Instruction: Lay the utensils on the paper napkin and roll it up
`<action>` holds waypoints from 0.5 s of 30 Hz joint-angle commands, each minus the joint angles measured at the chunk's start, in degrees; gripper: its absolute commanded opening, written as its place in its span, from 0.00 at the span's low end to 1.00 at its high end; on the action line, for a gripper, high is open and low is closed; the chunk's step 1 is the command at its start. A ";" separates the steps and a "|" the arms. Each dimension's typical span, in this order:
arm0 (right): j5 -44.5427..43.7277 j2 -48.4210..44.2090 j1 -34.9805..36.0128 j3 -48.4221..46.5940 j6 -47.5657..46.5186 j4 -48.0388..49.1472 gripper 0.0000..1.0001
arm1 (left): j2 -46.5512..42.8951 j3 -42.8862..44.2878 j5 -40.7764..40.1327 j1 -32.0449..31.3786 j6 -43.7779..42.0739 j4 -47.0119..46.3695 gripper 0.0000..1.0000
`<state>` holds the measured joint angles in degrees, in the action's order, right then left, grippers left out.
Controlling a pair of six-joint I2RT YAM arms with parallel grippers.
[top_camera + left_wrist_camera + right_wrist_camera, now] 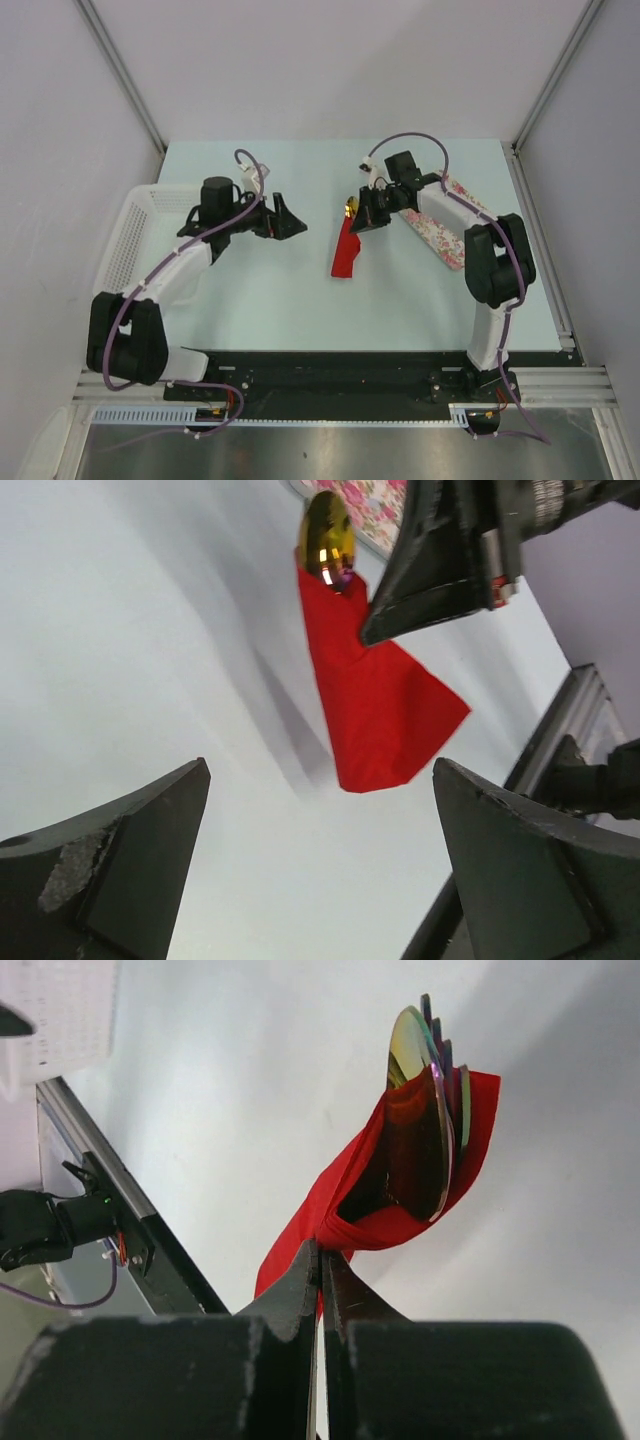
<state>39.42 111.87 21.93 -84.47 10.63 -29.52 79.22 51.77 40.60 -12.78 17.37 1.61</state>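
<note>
Right gripper (321, 1260) clamped shut, pinching the red paper napkin (345, 255) at centre frame of the overhead view. Napkin is wrapped loosely around the gold spoon (327, 547) and fork (428, 1008). Left gripper (292, 216) stands spread wide and empty, left of the napkin and apart from it.

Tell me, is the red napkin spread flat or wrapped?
Wrapped: the napkin folds around the spoon and fork, whose tips poke out.

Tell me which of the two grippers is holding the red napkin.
The right gripper: it is shut on the red paper napkin, while the left gripper stands wide open and apart from it.
</note>
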 commanded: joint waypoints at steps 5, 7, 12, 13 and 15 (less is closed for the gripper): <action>3.12 -9.74 3.81 -11.23 -10.44 -8.18 0.00 | -16.69 -0.35 -5.80 1.96 -11.01 -4.93 1.00; 3.56 -12.46 5.04 -12.82 -13.17 -10.37 0.00 | -19.44 -0.01 -3.35 2.58 -13.75 -4.26 1.00; 3.12 -20.28 10.31 -14.59 -18.10 -11.53 0.00 | -22.61 7.38 12.99 3.37 -24.49 11.39 1.00; 2.77 -23.25 11.28 -14.33 -19.41 -11.09 0.00 | -23.23 7.21 15.80 3.72 -24.40 12.27 0.99; 1.46 -25.82 14.17 -13.45 -20.38 -10.65 0.00 | -25.51 5.64 20.54 3.72 -21.86 11.23 0.98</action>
<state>40.75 94.72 31.75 -95.88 -4.08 -39.99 56.64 57.56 47.51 -9.96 -1.56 7.84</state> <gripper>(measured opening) 0.010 0.992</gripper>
